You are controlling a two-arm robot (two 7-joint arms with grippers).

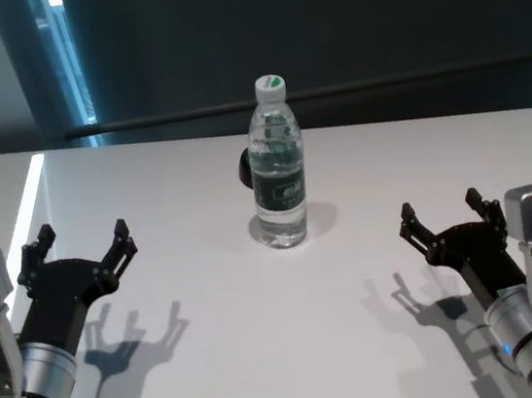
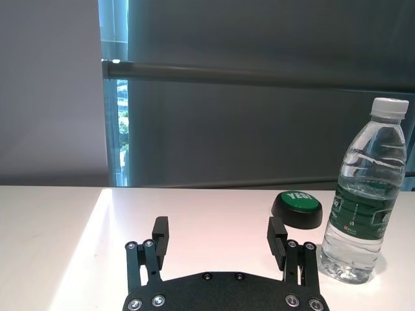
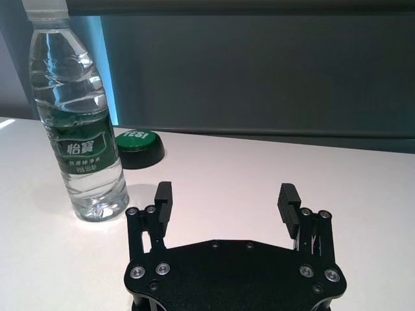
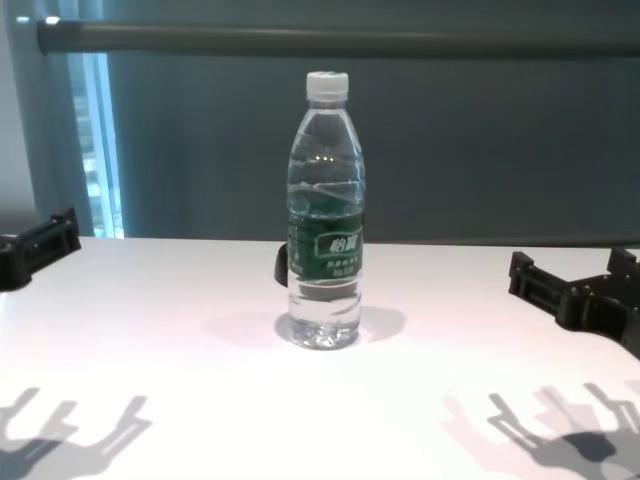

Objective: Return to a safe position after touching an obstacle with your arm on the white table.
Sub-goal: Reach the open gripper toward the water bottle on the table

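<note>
The obstacle, a clear water bottle (image 1: 276, 163) with a white cap and dark green label, stands upright mid-table on the white table (image 1: 267, 356). It also shows in the left wrist view (image 2: 360, 194), the right wrist view (image 3: 78, 123) and the chest view (image 4: 325, 215). My left gripper (image 1: 83, 243) is open and empty, well left of the bottle and apart from it; its fingers (image 2: 160, 231) hover over bare table. My right gripper (image 1: 442, 215) is open and empty, well right of the bottle; its fingers (image 3: 286, 201) are clear of everything.
A black-based green button (image 2: 296, 207) lies on the table just behind the bottle, also seen in the right wrist view (image 3: 137, 146). A dark wall with a horizontal rail (image 4: 330, 40) runs behind the table's far edge.
</note>
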